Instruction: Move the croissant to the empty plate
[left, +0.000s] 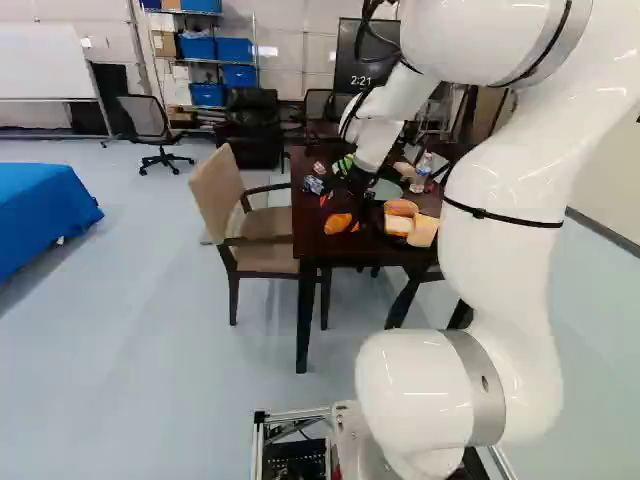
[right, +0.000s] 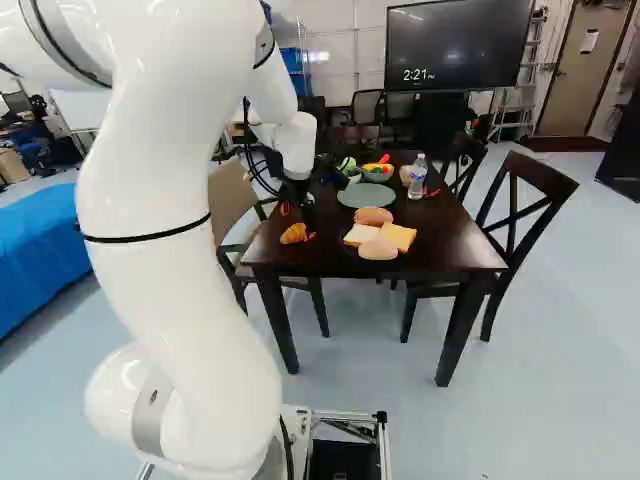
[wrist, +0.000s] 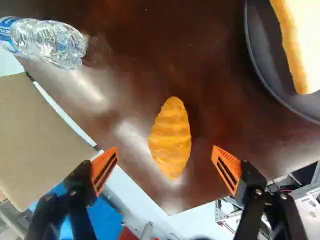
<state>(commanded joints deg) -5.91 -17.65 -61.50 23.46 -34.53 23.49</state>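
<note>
Currently in hand: lining up the pick, as I judge it; the croissant is ungrasped.
End effector (wrist: 166, 169): released, orange pads (wrist: 104, 171) wide apart.
Croissant (wrist: 170, 139): on the table (right: 330, 255), ahead of the end effector and roughly centred on its gap, long side running along the reach; left of centre in the right base view.
Next move: ease down and forward until the pads flank the croissant's middle, then close gently across its narrow width, since pinching an end could spin it.
Dark plate (wrist: 262, 55): holds bread (wrist: 300, 45), so not the goal.
Green plate (right: 366, 195): empty, upper middle of the right base view, beyond the bread; the place to set down.
Bowl (right: 377, 174): just behind the green plate, worth clearing.
</note>
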